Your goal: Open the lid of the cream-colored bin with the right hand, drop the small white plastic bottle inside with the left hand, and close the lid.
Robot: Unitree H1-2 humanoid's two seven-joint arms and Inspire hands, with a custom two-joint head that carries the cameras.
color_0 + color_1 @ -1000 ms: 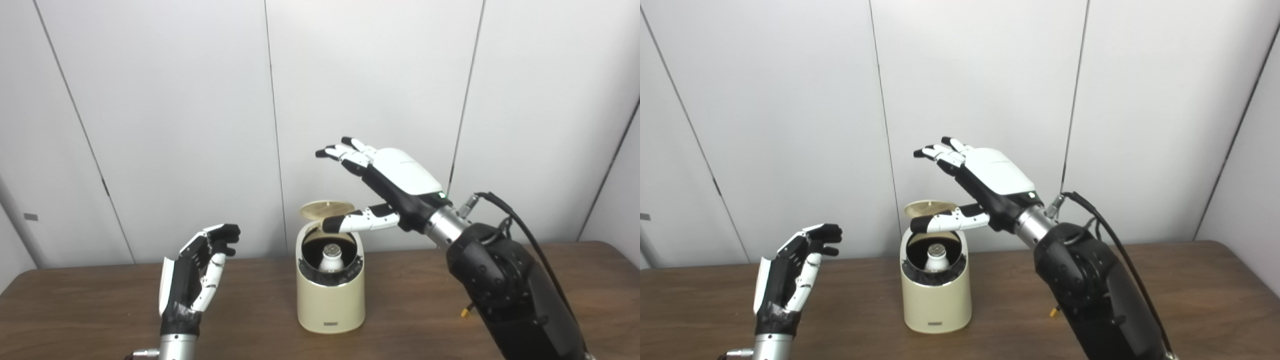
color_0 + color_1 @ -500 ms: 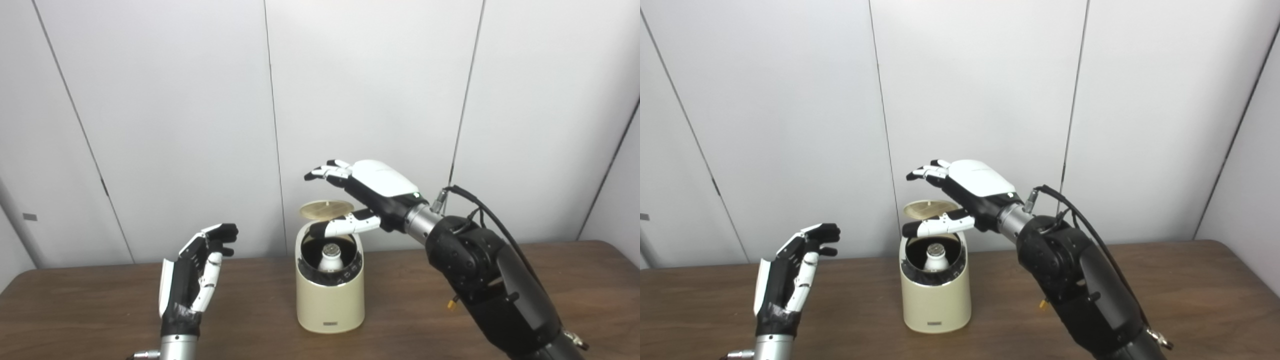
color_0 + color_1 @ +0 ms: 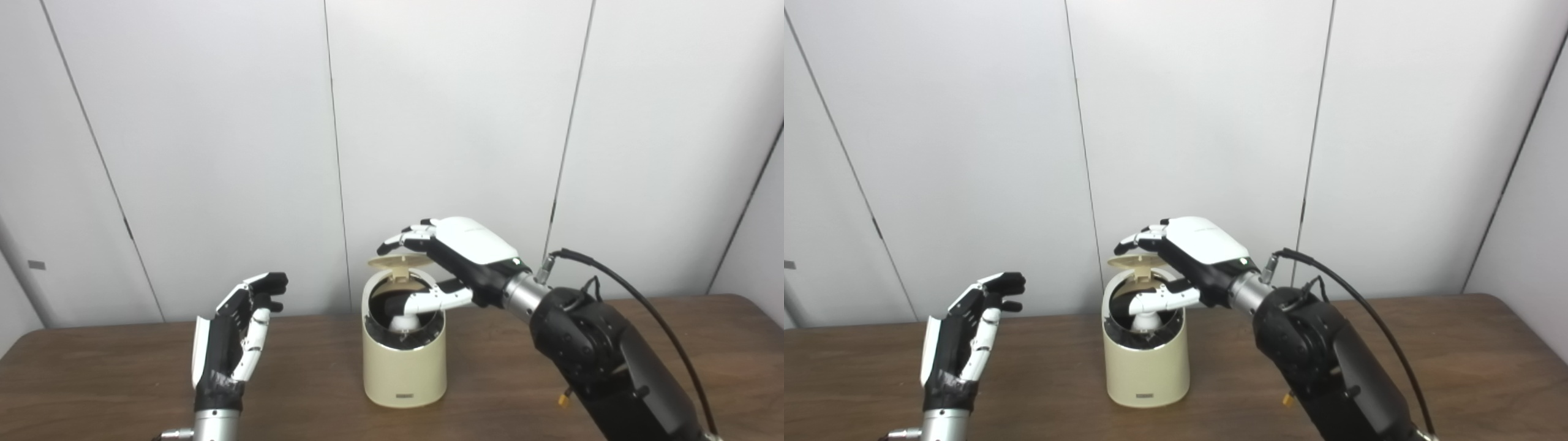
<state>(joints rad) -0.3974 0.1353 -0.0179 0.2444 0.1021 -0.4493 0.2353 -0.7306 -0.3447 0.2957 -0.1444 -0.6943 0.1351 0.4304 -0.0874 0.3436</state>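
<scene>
Nearest me, my left hand [image 3: 236,334] hovers above the brown wooden counter [image 3: 92,380], fingers apart and holding nothing, well left of the work. Mid-counter stands the cream-colored cylindrical bin [image 3: 404,358]; the small white plastic bottle [image 3: 404,321] sits upright inside it, just visible in the dark opening. Behind and above, my right hand [image 3: 456,257] arches over the round cream lid [image 3: 401,262], fingers [image 3: 404,236] spread on its top, gripping nothing. My worry: the thumb [image 3: 429,300] reaches across the mouth, so I judge the lid could pinch it, or stop on the bottle's cap.
</scene>
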